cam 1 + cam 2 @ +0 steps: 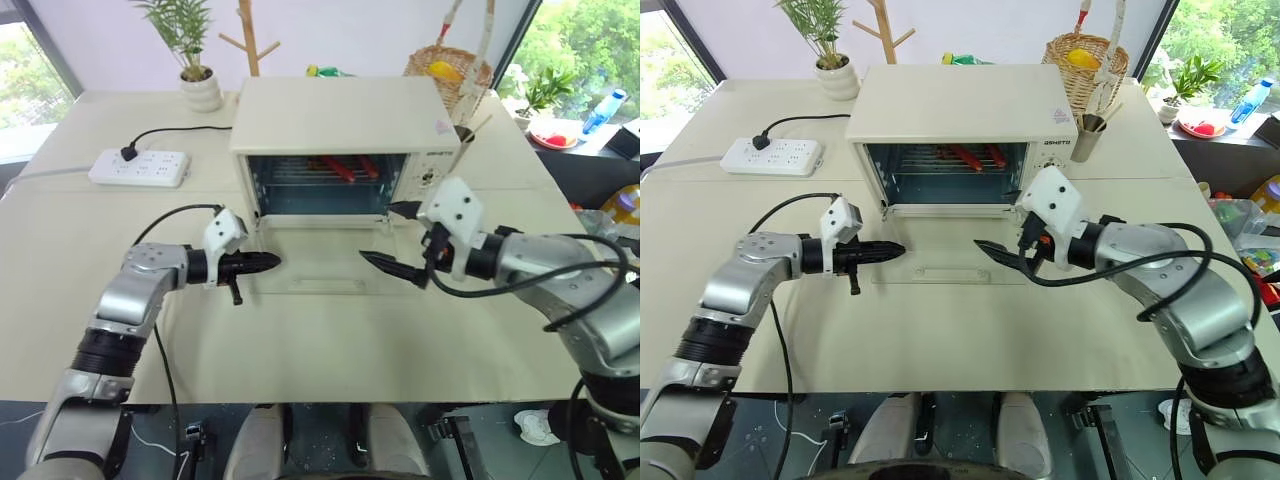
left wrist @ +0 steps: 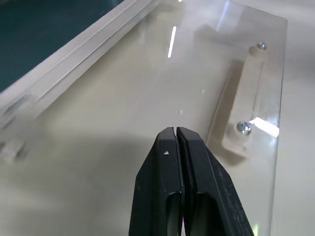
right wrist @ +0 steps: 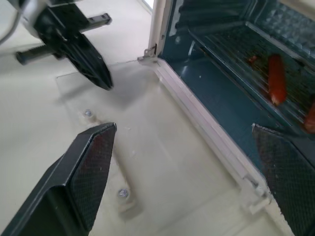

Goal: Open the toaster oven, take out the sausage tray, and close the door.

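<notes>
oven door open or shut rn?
Open. The door lies flat on the table in front of the toaster oven, its handle facing down, and the sausage tray shows through the uncovered front opening.

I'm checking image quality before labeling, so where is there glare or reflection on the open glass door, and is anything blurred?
Left wrist view: bright streaks of glare on the door and beside a handle screw; the oven edge is soft. Right wrist view: the right gripper's fingers loom large and slightly blurred; sausages readable. Left eye view: even daylight, door nearly see-through.
</notes>
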